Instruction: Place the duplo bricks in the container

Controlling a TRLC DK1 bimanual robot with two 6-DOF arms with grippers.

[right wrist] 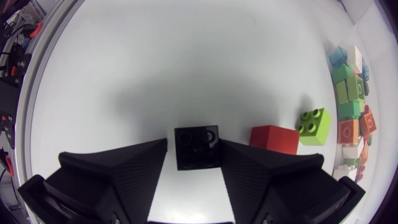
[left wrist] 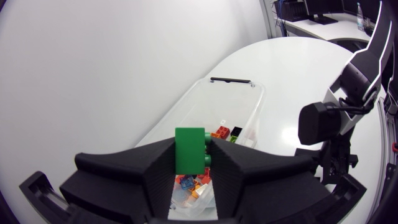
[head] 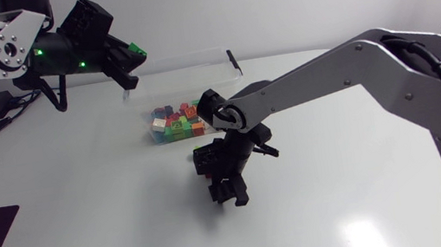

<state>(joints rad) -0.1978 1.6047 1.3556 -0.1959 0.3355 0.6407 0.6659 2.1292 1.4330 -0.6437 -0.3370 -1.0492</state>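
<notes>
The white tabletop [head: 88, 231] carries a clear container [head: 210, 62]. Many coloured bricks [head: 175, 123] lie already in it, so we judge this part of the task as done.

Our left hand [head: 128, 63] hangs above the container, clamped on a green brick [left wrist: 190, 149] that stands upright between its fingers. We think this brick needs only to be released.

Our right hand is low on the tabletop, its fingers apart, with a black brick [right wrist: 196, 147] between them. A thin gap shows at one side, so the brick is not gripped yet.

Just beside this hand, toward the container, lie a red brick [right wrist: 274, 139] and a lime brick [right wrist: 313, 122], close together. As far as we see, three bricks on the tabletop and one in the air are left.
</notes>
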